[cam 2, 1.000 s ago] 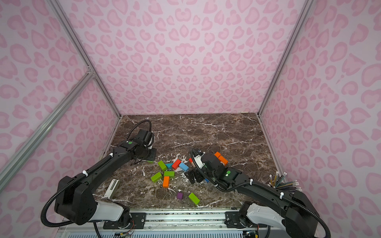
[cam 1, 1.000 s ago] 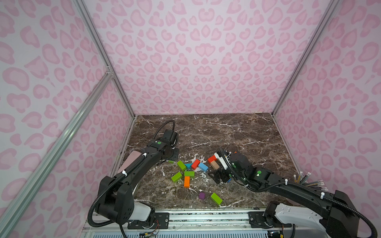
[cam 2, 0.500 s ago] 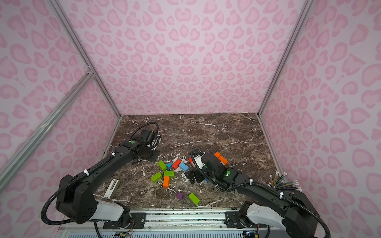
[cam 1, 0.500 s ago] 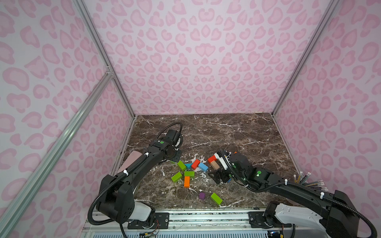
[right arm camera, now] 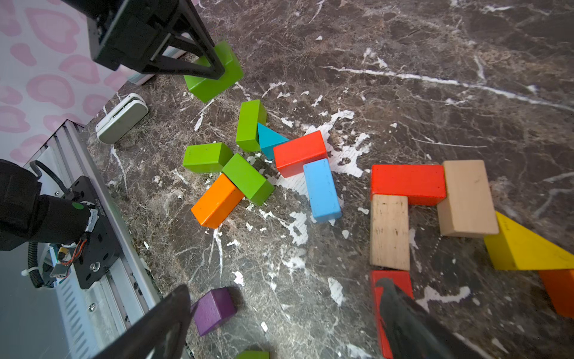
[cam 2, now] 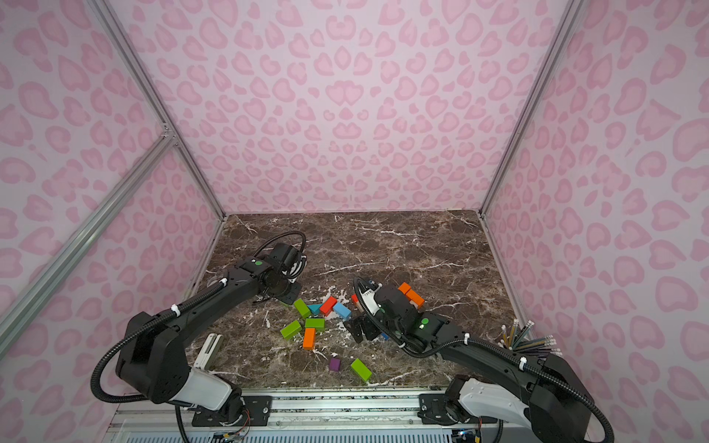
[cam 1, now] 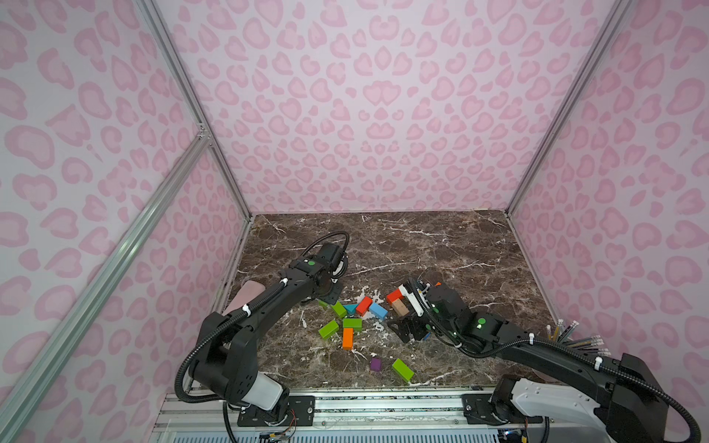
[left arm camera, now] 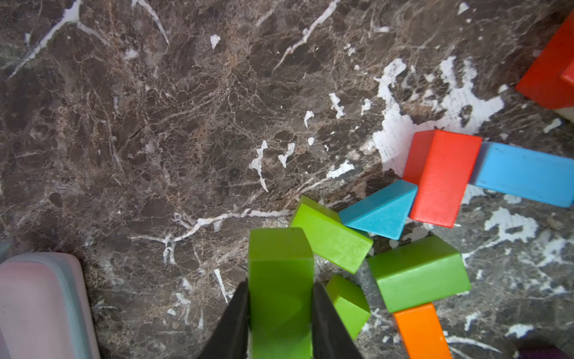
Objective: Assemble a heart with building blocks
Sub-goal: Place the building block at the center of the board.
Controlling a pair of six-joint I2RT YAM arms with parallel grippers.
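Building blocks point(right arm camera: 248, 178): scattered mid-surface point(left arm camera: 155, 124), no heart yet | left pincer point(left arm camera: 279, 284): clamped on green brick point(left arm camera: 279, 248), beside cluster | right pincer point(right arm camera: 284, 287): wide, empty | handling: likely light, rigid, slick paint; grip flat parallel sides mid-length

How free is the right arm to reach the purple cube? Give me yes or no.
Probably yes. The right gripper hangs open and empty; the purple cube lies alone close by it, the nearest green brick apart from it, with nothing between gripper and cube.
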